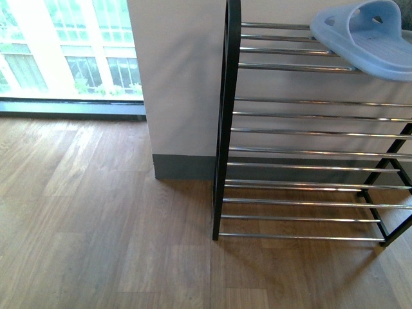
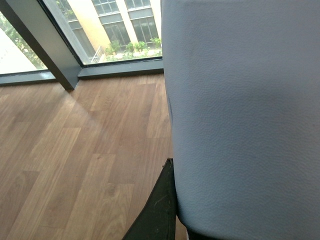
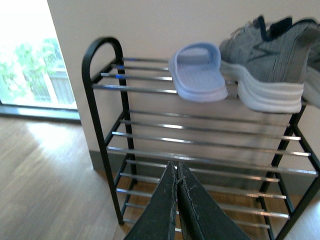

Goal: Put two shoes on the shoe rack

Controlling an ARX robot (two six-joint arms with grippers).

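Wood floor [image 1: 96,225] supports the shoe rack [image 3: 102,100]; sandal [image 3: 197,75] and sneakers [image 3: 270,65] rest on top, well beyond the right gripper [image 3: 176,200], jaws together. Left gripper [image 2: 160,210]: state indeterminate.

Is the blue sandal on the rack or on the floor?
On the rack: the sandal lies sole-down across the top bars of the rack, beside the sneakers.

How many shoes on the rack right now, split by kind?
Pale blue slide sandal: 1
Grey knit sneaker: 2
Total: 3, all on the top tier of the shoe rack, side by side. The frame's edge may hide more past the sneakers.
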